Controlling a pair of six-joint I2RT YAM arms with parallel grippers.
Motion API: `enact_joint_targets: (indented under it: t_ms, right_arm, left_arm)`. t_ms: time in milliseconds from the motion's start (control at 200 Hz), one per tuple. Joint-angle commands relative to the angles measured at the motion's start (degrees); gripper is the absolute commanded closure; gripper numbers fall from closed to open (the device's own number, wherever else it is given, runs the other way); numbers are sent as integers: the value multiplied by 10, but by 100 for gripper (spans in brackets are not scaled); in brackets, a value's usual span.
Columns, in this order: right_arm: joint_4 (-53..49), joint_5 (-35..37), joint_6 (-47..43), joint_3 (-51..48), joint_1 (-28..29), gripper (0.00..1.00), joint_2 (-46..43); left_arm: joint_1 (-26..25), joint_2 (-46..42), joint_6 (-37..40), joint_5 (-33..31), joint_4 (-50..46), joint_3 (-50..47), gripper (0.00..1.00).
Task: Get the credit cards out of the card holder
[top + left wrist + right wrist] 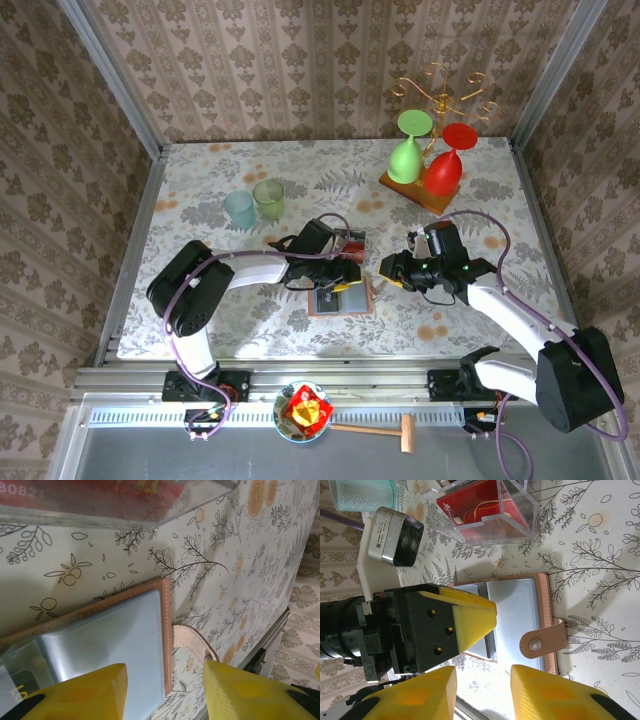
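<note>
- Work surface: a table under a white floral-print cloth (320, 165), enclosed by patterned wall panels
- Card holder: the salmon-brown, leather-like bifold card holder (520, 610) lies open and flat near the table centre, grey-blue inner pockets facing up; its closure strap with a round metal snap (536, 644) projects past the outer edge onto the cloth
- Credit cards: the credit cards are in the card holder, a dark one showing in its left pocket; other, red things lie inside a clear acrylic box (522, 520), which stands on the cloth just beyond the card holder and apart from it
- Left gripper: the left gripper (165, 666) is positioned over the card holder with its yellow fingers (85, 695) partly spread; nothing is clamped between them, and the card holder edge and strap show through the gap; contact with the leather cannot be determined
- Right gripper: the right gripper (484, 669) sits just right of the card holder on the strap side, jaws partly spread and empty
- Other items: a teal tumbler (240, 208) and a green tumbler (268, 198) stand left of centre; a wooden stand (415, 192) at the far right carries an inverted green wine glass (405, 160) and an inverted red wine glass (445, 170)
</note>
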Motion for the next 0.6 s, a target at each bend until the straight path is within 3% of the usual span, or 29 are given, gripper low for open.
enact_joint_targets:
  t_ms: [0,595]
  right_arm:
    - [-12,2,-5,-10,-3,66,-10]
    - [37,-4,29,-6,28,66,23]
  left_arm:
    - [-4,1,13,12,-5,13,56]
    - [18,-74,17,-5,-16,-30,56]
